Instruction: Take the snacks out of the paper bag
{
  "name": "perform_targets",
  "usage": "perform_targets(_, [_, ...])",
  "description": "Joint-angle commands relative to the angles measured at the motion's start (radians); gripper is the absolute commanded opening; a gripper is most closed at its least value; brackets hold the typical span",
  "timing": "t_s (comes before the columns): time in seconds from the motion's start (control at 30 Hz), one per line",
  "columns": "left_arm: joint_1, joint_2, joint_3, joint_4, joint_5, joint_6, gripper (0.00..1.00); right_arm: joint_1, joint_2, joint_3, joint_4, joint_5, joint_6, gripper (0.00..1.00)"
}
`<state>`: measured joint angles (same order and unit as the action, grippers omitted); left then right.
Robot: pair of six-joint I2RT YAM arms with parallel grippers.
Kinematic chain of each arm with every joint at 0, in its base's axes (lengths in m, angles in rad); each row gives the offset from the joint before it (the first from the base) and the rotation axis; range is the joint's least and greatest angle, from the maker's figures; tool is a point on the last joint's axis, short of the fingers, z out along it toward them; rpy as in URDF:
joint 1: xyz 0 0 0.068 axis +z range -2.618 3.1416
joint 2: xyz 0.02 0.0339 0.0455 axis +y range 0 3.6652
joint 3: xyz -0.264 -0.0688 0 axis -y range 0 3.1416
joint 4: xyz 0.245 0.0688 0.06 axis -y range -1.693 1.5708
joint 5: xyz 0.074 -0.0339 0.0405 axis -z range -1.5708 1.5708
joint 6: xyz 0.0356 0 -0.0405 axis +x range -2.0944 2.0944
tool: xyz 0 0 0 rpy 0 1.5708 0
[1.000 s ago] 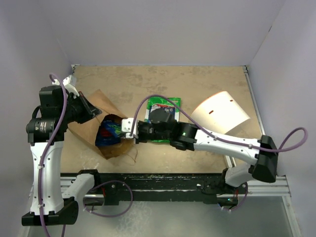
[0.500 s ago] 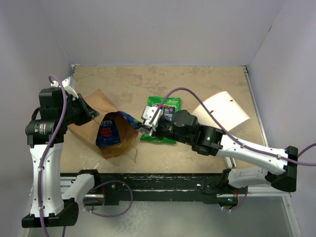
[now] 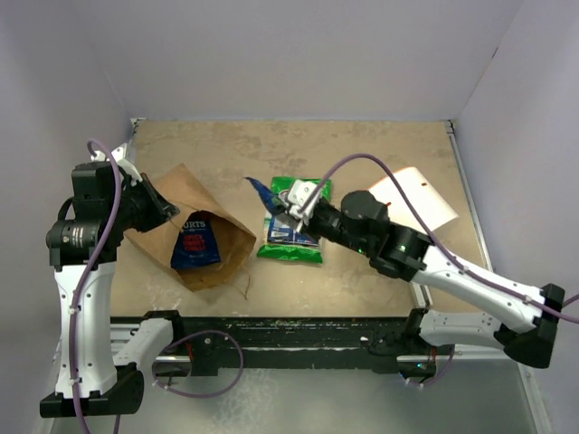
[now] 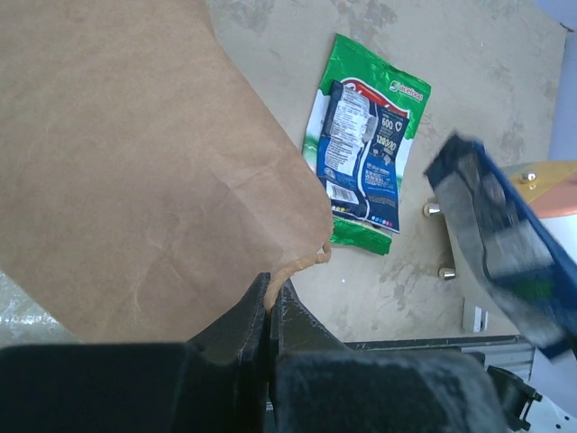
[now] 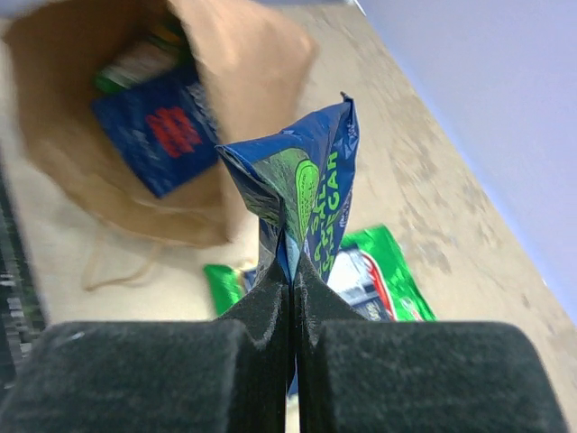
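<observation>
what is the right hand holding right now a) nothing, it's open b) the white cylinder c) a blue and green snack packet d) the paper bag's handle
c: in the right wrist view the right hand is shut on a blue and green snack packet, held outside the paper bag, while a dark blue packet lies inside the bag.

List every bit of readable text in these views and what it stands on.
"CAR": blue-green packet in the right gripper, letters cut by a fold.
"600": blue packet lying on top of the green packet on the table.
Dark blue packet inside the paper bag: red print, blurred, unreadable.
</observation>
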<state>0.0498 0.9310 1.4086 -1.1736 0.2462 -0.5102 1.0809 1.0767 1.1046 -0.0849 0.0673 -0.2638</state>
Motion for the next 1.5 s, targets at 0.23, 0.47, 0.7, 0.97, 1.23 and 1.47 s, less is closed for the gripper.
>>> perform_targets(0.23, [-0.002, 0.0, 0.044, 0.01, 0.008, -0.042, 0.0, -0.151, 0.352, 0.086, -0.024, 0.052, -0.374, 0.0])
perform_targets(0.47, [-0.002, -0.01, 0.043, 0.003, 0.011, -0.04, 0.0, -0.158, 0.514, 0.139, -0.092, 0.223, -0.515, 0.0])
perform_targets(0.7, [-0.002, 0.019, 0.017, 0.021, 0.105, -0.032, 0.0, -0.169, 0.575, 0.168, -0.07, 0.228, -0.53, 0.0])
perform_targets(0.97, [-0.002, -0.002, -0.028, 0.012, 0.145, -0.026, 0.0, -0.17, 0.658, 0.187, -0.071, 0.232, -0.525, 0.0])
perform_targets(1.23, [-0.002, -0.017, -0.07, -0.021, 0.149, -0.057, 0.0, -0.17, 0.733, 0.216, -0.107, 0.183, -0.499, 0.0])
perform_targets(1.47, [-0.002, -0.002, -0.097, 0.05, 0.105, -0.087, 0.0, -0.17, 0.778, 0.238, -0.157, 0.141, -0.472, 0.0])
